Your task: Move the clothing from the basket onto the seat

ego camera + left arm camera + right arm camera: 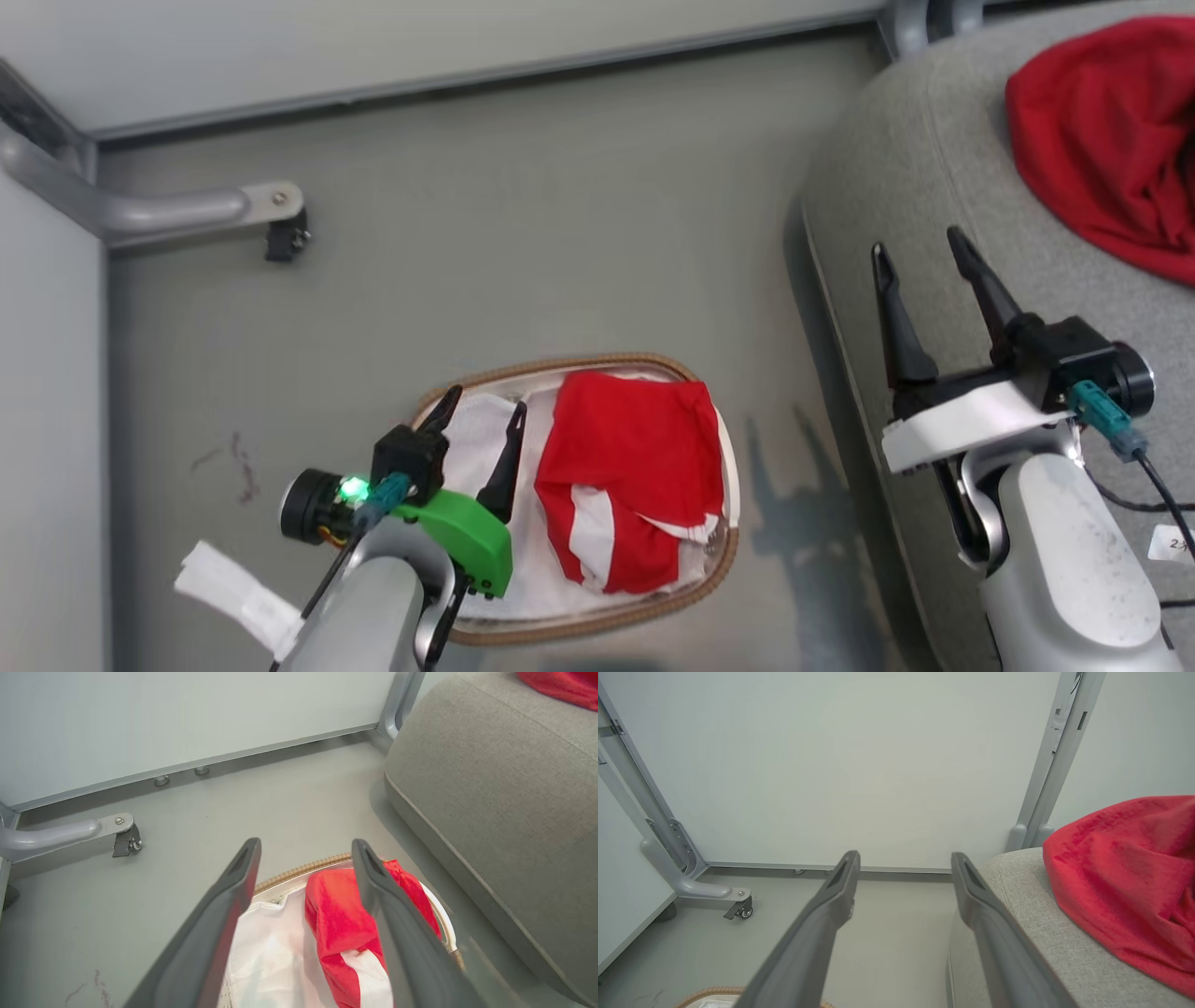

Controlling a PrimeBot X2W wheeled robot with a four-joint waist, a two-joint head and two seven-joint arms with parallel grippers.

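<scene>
The red garment with white stripes (630, 481) lies bunched in the right half of the oval basket (569, 362) on the floor, over the white liner (481, 420). My left gripper (484, 409) hangs open above the basket's left half, beside the garment, its fingers (219, 919) holding nothing. The same striped garment (336, 914) sits between those fingers in the left wrist view. The plain red garment (1106, 140) rests on the grey seat (915, 140) at the right. My right gripper (920, 252) stands open over the seat's left edge, apart from the plain garment (1125, 877).
A grey metal frame leg with a castor (280, 229) stands on the floor at the far left. A white wall panel (373, 47) closes the back. Bare grey floor (560, 205) stretches between the basket and the wall. A dark cable (1162, 485) hangs off my right wrist.
</scene>
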